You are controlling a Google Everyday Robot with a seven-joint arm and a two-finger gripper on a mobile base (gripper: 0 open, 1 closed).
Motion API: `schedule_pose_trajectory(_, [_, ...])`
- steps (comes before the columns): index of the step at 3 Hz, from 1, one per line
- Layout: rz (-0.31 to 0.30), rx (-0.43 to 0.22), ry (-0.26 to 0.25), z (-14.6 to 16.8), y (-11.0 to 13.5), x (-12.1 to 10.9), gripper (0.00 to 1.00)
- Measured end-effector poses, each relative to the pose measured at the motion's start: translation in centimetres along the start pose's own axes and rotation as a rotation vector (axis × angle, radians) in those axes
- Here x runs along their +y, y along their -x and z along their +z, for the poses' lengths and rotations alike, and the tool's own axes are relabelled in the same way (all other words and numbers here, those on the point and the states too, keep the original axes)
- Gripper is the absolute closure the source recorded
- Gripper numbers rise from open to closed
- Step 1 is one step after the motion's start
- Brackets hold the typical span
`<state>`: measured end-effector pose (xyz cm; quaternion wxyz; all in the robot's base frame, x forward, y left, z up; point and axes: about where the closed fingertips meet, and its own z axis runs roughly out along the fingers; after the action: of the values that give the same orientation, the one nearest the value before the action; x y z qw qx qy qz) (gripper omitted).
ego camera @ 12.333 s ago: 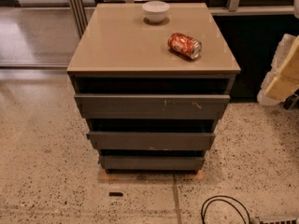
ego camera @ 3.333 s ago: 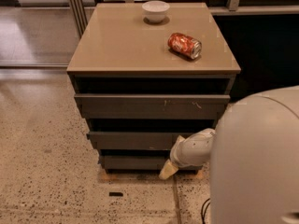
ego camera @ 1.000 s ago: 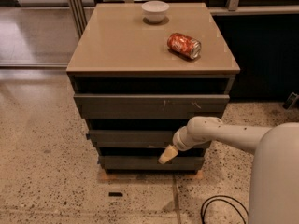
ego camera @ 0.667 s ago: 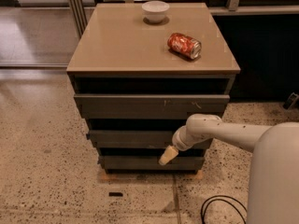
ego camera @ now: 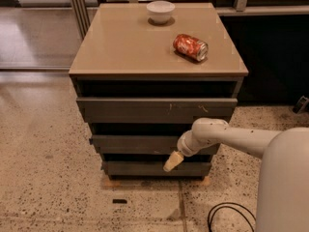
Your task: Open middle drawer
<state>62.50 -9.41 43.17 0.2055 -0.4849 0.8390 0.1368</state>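
Observation:
The middle drawer is a flat dark-grey front without scratches, second of three fronts in the cabinet. It sits nearly flush, with a dark gap above it. My gripper hangs at the end of the white arm, which comes in from the lower right. The gripper's pale tip is in front of the gap just below the middle drawer's right part and points down and left.
The top drawer front has pale scratches; the bottom front looks narrowest. On the tan cabinet top stand a white bowl and a lying red can. A black cable lies on the speckled floor.
The arm swung down and in from the upper right to the cabinet front. Over the last second the gripper has barely moved. The drawers look unchanged.

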Motion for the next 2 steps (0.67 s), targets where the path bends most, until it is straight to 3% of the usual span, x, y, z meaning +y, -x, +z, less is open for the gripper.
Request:
schedule_pose_trajectory(1, [-0.046,-0.034,0.068,0.15,0.12,0.7,0.0])
schedule_pose_trajectory(2, [-0.046,-0.034,0.068,0.15,0.12,0.7,0.0])
